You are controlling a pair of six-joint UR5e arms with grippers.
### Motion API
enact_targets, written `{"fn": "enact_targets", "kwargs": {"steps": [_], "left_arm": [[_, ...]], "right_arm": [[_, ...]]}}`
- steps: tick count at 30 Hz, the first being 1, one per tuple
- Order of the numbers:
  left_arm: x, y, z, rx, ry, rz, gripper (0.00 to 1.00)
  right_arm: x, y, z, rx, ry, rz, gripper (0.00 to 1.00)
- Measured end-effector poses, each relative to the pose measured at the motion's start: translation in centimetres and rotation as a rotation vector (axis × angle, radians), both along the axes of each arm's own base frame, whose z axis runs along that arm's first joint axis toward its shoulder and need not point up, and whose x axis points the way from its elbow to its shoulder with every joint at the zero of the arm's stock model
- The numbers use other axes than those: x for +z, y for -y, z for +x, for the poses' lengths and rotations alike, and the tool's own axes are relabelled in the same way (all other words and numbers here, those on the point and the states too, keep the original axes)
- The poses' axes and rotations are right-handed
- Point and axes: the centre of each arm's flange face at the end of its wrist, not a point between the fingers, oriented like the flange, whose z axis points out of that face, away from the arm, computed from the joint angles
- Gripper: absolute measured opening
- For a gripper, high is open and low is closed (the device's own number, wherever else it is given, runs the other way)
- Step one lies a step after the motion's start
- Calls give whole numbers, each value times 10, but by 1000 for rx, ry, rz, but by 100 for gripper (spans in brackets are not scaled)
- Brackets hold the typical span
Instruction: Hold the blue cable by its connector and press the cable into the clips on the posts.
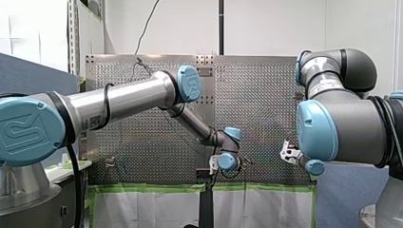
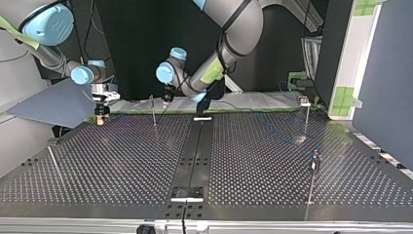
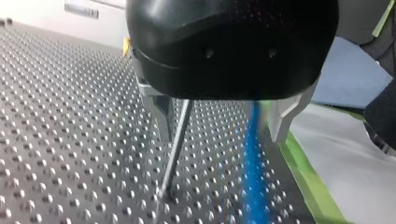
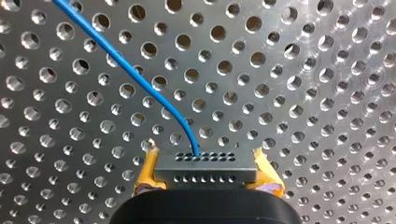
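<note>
Front view: the robot's left arm reaches in from the left across the perforated table [image 1: 266, 95], and its left gripper [image 1: 215, 164] hangs over the table's middle. The right gripper [image 1: 288, 155] sits off to the right of it, well apart. From this angle neither gripper's fingers can be read, and the blue cable cannot be made out.

Top view: the right gripper [image 2: 101, 115], at the view's left, is low over the far edge of the table [image 2: 122, 161], with a yellow pad showing at its tip. The left gripper [image 2: 167, 97] hangs just beside a thin post [image 2: 153, 111] near the far edge. More posts stand at the view's right, one of them [image 2: 306, 114] topped by a clip [image 2: 304, 101].

Left wrist view: the left gripper [image 3: 224, 135] is spread wide and grasps nothing. Its metal fingers [image 3: 163, 114] straddle both the post [image 3: 180, 140] and the blue cable [image 3: 254, 158], which runs down between them, nearer the far finger.

Right wrist view: the right gripper [image 4: 206, 161] is clamped on the grey connector [image 4: 205, 169], with its yellow pads [image 4: 148, 163] pressed against both ends. The blue cable [image 4: 121, 65] leaves the connector's face and curves away over the holes of the table [image 4: 303, 93].
</note>
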Motion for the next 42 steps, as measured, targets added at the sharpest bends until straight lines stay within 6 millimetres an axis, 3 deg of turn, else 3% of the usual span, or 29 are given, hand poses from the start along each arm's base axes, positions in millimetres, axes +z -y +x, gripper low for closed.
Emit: {"fn": "enact_targets", "kwargs": {"steps": [5, 16, 24, 42], "left_arm": [[9, 11, -10, -30, -1, 7, 100], [8, 23, -30, -59, -13, 25, 100], [17, 30, -36, -71, -4, 13, 100], [13, 30, -43, -76, -13, 18, 100]], "right_arm": [[-1, -1, 1, 2, -1, 3, 0], [-1, -2, 2, 11, -5, 5, 0], [-1, -2, 2, 11, -5, 6, 0], [-2, -2, 2, 12, -6, 10, 0]]}}
